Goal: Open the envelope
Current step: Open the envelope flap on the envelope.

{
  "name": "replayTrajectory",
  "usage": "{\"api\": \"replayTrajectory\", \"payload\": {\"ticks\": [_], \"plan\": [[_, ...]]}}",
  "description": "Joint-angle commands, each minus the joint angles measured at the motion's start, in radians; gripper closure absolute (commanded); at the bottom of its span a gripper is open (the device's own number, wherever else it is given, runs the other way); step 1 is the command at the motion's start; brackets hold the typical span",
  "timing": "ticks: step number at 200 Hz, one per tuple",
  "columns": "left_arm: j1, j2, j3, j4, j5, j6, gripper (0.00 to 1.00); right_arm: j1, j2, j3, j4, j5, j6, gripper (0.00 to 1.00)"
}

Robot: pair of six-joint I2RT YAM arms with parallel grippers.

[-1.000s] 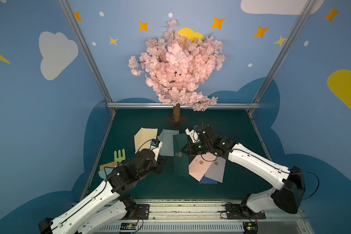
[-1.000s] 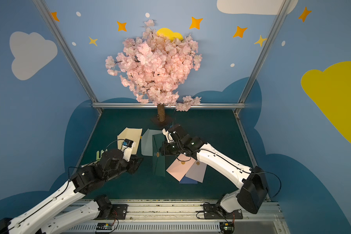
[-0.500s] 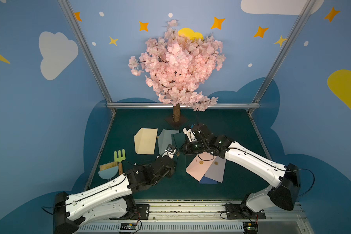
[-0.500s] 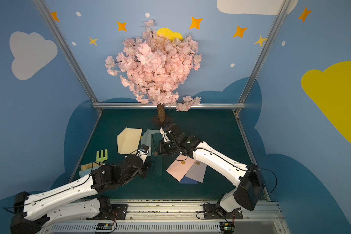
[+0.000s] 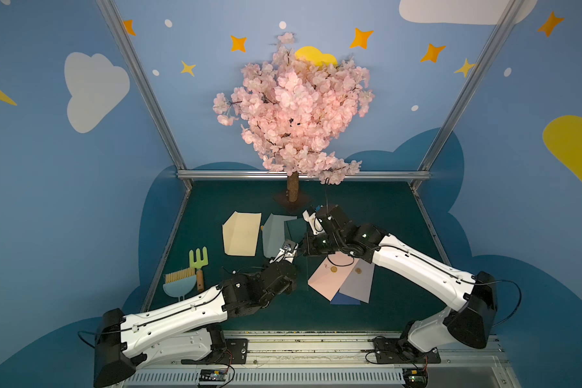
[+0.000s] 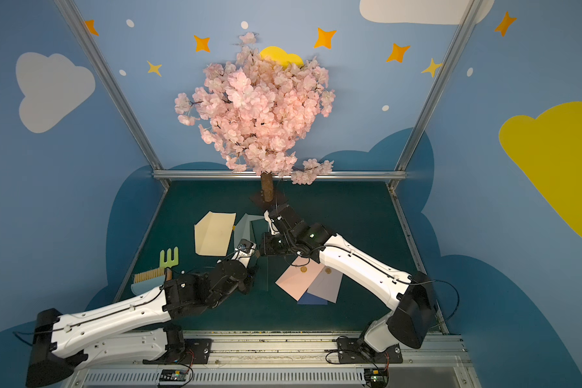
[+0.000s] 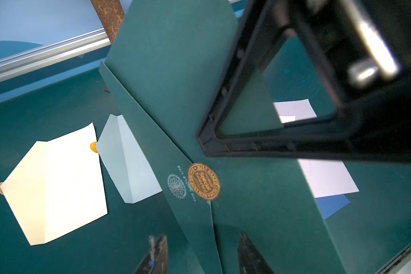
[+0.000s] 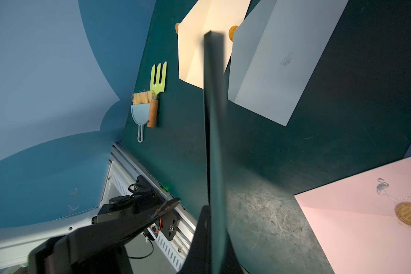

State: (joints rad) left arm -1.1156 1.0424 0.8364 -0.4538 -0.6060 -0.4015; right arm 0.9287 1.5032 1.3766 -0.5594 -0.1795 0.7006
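Two arms are on the job now. A second ago the left arm sat off toward the left of the frame near the cream envelope (image 5: 242,234). It has since swung in to the middle of the top views, and its jaws have eased a bit wider. To me that reads as lining up to peel, not peeling yet.

The dark green envelope (image 7: 171,71) is lifted on edge at centre frame, below the tree trunk. The right gripper (image 5: 305,248) is clamped tight on it.

The flap (image 7: 152,151) looks closed, with the gold seal (image 7: 203,181) stuck over its tip.

In the left wrist view the left gripper (image 7: 203,256) is about half spread, with its fingertips (image 7: 157,253) either side of the flap's point. Can't tell if they're touching paper, but it's holding nothing.
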Motion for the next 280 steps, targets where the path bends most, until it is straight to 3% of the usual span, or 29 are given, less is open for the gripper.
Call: {"api": "replayTrajectory", "payload": {"ticks": [1,82,280], "plan": [[-0.004,0.013,-0.005,0.021,-0.019,-0.027,0.51,0.009,0.002,0.037,-0.025,0.015,0.003,1.0],[0.011,0.025,0.012,-0.054,-0.108,-0.113,0.5,0.017,-0.02,0.045,-0.031,-0.002,0.008,1.0],[0.089,-0.099,-0.029,-0.119,-0.088,-0.132,0.49,0.041,-0.042,0.016,-0.047,-0.018,0.0,1.0]]}}
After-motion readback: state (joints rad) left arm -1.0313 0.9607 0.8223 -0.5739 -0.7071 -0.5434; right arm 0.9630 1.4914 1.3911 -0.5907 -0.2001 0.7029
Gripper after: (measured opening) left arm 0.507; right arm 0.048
